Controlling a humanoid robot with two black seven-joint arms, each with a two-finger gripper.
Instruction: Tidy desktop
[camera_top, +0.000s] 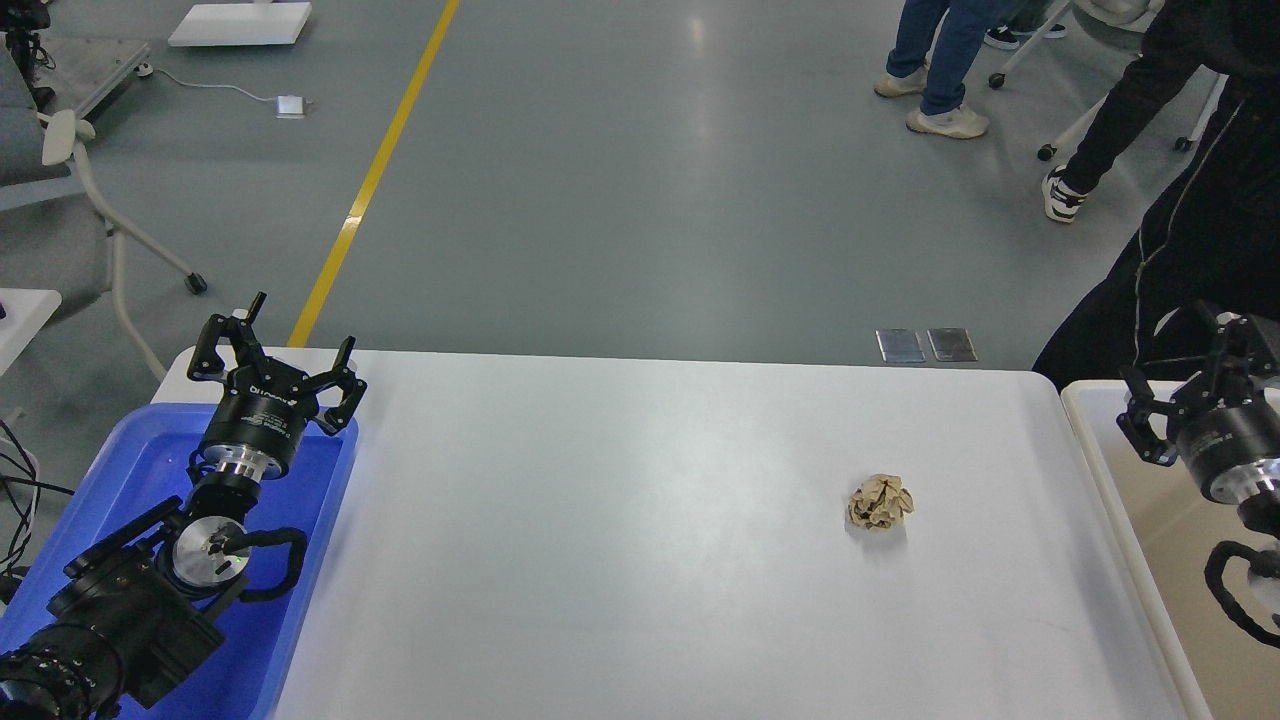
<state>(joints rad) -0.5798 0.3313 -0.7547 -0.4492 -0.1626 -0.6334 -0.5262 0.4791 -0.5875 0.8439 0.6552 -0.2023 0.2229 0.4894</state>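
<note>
Grey floor behind; white tabletop (620, 560) fills the head view, bare but for one crumpled paper ball (880, 502) right of centre. Left hand (276, 372) hovers over the blue tray (300, 600), fingers apart, empty. Right hand (1180, 400) over the beige bin (1100, 470), fingers apart, empty. Judgement: paper ball not yet binned; tidying unfinished.

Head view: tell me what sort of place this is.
Probably a robotics lab or workshop floor. A yellow line is painted on the grey floor, people stand beside a rolling chair, and the white desktop carries only a crumpled paper ball.
</note>
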